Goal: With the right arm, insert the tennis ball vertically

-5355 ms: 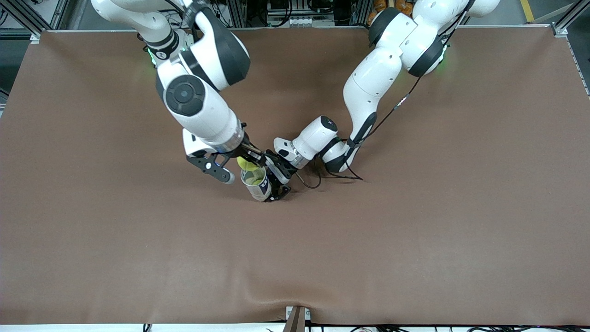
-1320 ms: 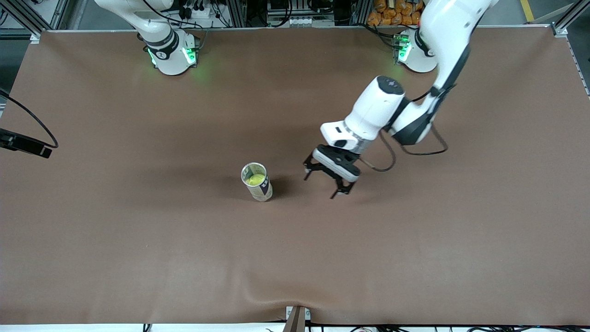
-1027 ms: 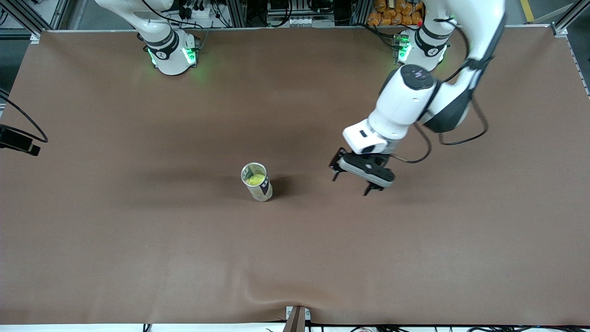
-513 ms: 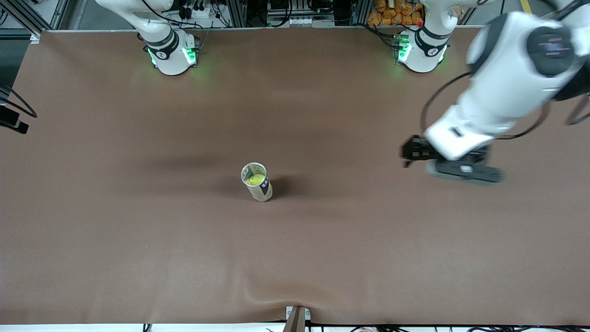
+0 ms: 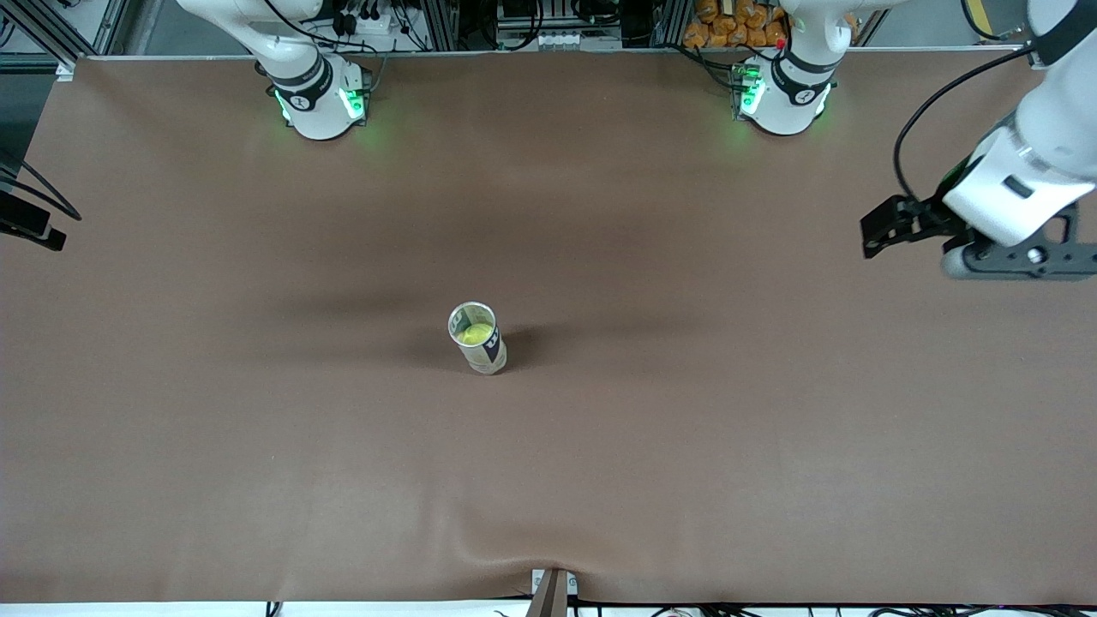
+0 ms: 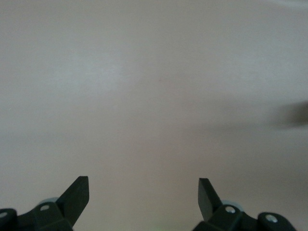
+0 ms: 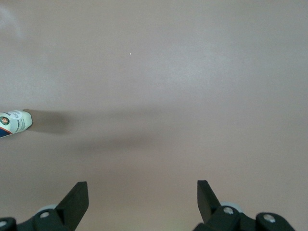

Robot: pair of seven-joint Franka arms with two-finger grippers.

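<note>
A clear can with a white and blue label stands upright in the middle of the brown table. A yellow-green tennis ball sits inside it. The can's base also shows in the right wrist view. My right gripper is open and empty over bare table; only a black part of it shows, at the right arm's end of the table. My left gripper is open and empty over the left arm's end of the table. In the left wrist view it is over bare table.
The two arm bases stand along the table's back edge with green lights on. A bracket sits at the table's edge nearest the front camera.
Earlier the right gripper held the ball over the can while the left gripper gripped the can. The ball now lies in the can. Both grippers have let go and swung out to their table ends.
</note>
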